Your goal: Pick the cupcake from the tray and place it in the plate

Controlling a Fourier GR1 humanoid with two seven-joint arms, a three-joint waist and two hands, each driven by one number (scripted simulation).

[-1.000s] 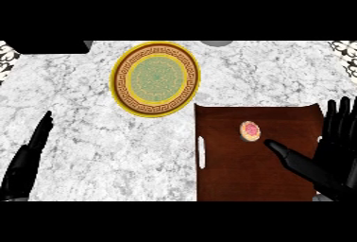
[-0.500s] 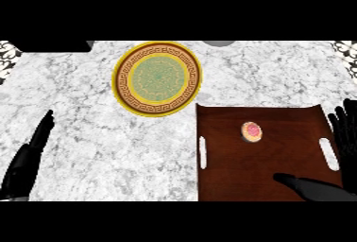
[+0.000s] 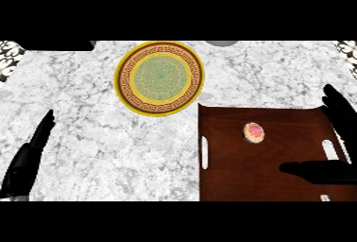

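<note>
A small cupcake (image 3: 254,132) with pink icing stands on the dark brown tray (image 3: 237,175) at the right of the counter. The round plate (image 3: 159,78), yellow-rimmed with a green centre, lies up and to the left of the tray, with nothing on it. My right hand (image 3: 335,142) is at the right edge, open, fingers straight up past the tray's right handle and thumb reaching left over the tray below the cupcake. It touches nothing. My left hand (image 3: 28,158) rests open at the lower left edge.
The tray has white handles at its left (image 3: 204,152) and right (image 3: 330,150) sides. A grey round object (image 3: 220,43) peeks in at the top edge. Patterned dark patches sit in the top corners. White marble counter (image 3: 105,142) lies between plate, tray and left hand.
My right hand has moved up a little at the right edge, its thumb still below the cupcake. The cupcake, plate and left hand have stayed put.
</note>
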